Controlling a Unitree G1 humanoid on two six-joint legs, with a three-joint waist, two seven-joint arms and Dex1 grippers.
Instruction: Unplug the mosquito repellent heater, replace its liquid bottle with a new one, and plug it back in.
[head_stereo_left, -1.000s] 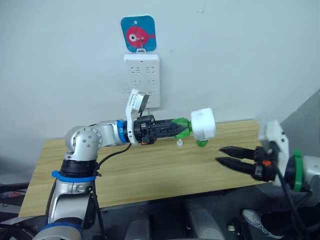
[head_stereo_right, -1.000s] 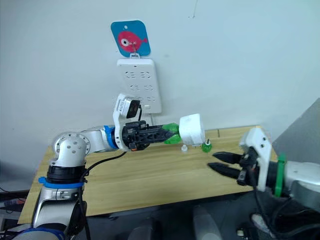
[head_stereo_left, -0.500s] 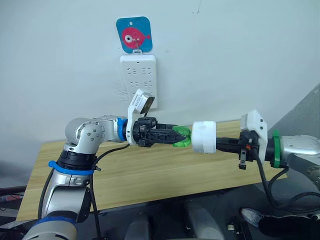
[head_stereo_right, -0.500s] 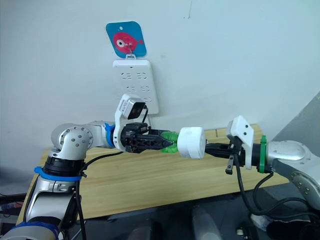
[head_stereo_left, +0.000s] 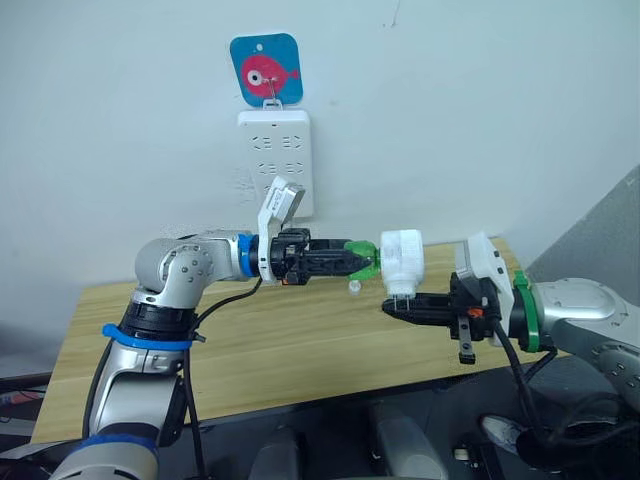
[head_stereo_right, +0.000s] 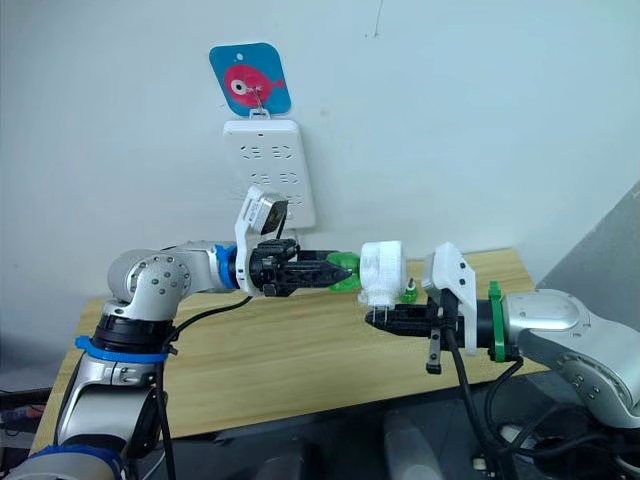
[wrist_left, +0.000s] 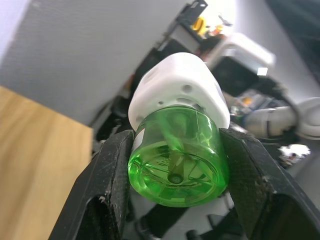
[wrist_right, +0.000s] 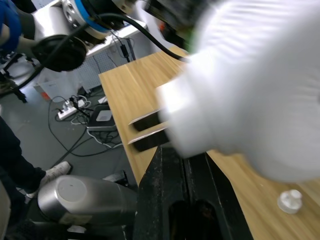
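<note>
The heater (head_stereo_left: 402, 263) is hanging over the table (head_stereo_left: 300, 350), with the right gripper (head_stereo_left: 392, 308) crowding it at 5 o'clock. A small cap (head_stereo_left: 354, 288) and the wall strip (head_stereo_left: 276, 160) are sitting well apart.

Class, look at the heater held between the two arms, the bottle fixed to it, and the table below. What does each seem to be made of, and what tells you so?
Rounded white mosquito repellent heater: probably moulded plastic, matt, with soft rounded edges.
Translucent green liquid bottle: likely clear-tinted plastic, glossy; light passes through and its inner stem shows.
Pale wooden table: wood or wood-look laminate, with visible plank lines and grain.
</note>
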